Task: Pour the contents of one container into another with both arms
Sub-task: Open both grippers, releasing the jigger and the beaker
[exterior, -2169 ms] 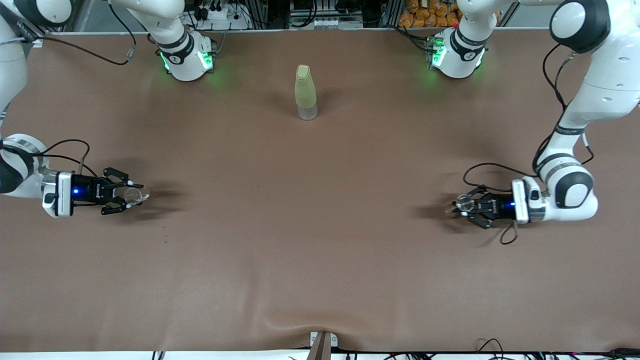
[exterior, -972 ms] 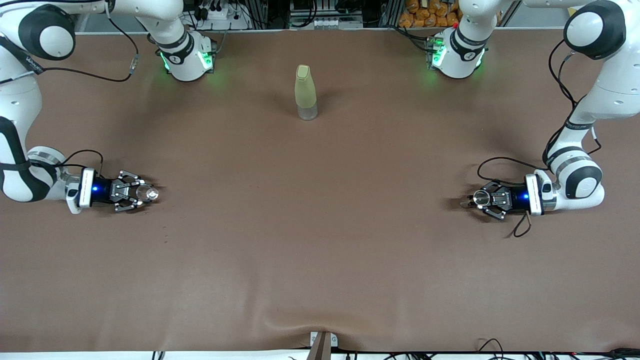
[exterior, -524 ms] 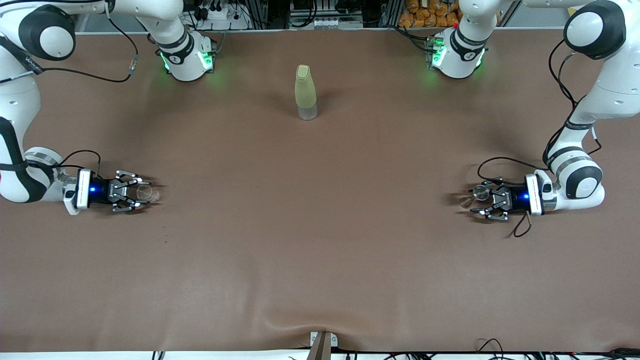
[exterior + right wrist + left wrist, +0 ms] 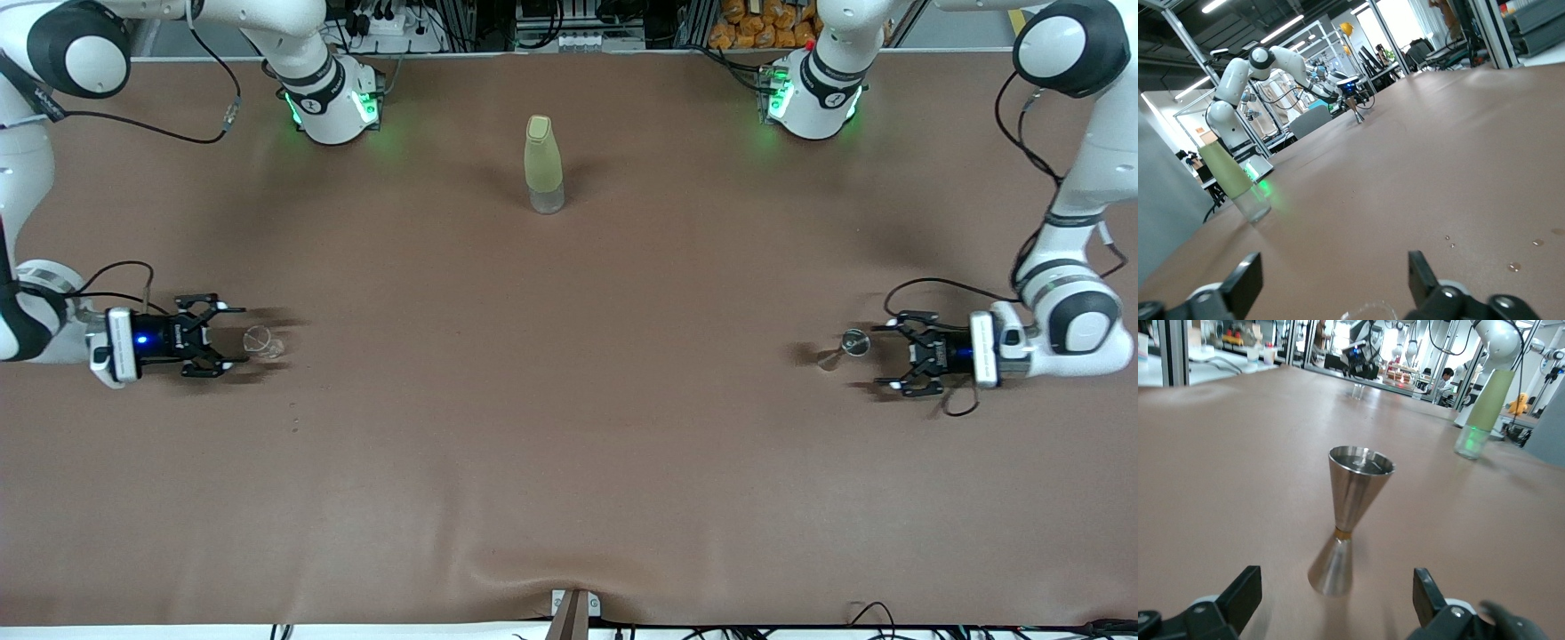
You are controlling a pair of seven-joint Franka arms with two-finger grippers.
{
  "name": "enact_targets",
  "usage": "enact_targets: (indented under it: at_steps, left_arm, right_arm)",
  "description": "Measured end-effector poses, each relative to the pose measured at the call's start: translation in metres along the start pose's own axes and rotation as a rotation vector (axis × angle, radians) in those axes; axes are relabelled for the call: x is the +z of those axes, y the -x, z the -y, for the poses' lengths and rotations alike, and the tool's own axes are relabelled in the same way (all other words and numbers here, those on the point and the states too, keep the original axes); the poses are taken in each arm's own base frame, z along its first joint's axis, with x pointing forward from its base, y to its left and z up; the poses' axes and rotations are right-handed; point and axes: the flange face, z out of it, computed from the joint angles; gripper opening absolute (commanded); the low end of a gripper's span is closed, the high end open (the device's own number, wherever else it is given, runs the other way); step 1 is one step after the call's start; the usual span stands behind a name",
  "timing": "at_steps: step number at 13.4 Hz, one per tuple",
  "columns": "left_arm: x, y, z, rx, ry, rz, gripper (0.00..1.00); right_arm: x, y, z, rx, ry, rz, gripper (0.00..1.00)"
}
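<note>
Desk (image 4: 569, 427): brown cover, slight wrinkle at the edge nearest the front camera. Bottle (image 4: 543, 164): tall, yellow-green, clear base, upright, midway between the two ends of the desk, near the bases. Orange packets (image 4: 756, 22) stacked off the desk

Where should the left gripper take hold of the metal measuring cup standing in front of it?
At the narrow waist of the metal measuring cup, coming in level from the side where the left gripper now sits open, toward the left arm's end of the table. The cup stands upright and flares above and below the waist, so fingers closed there probably would not slip.
</note>
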Motion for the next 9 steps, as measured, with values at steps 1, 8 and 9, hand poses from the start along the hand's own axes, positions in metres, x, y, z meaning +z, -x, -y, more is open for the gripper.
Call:
enact_targets:
  at_steps: [1,8,9]
  left_arm:
    - [-0.019,-0.006,-0.003,-0.075,0.012,0.049,1.0]
    - [-0.091,-0.162,-0.01,-0.744,-0.181,0.386,1.0]
    - [-0.086,-0.195,-0.011,-0.803,-0.218,0.407,1.0]
  right_arm:
    - [-0.005,-0.021,0.0,0.042,0.01,0.016,1.0]
    - [0.016,-0.232,0.037,0.314,0.259,0.339,1.0]
    - [0.022,-0.255,0.047,0.342,0.313,0.381,1.0]
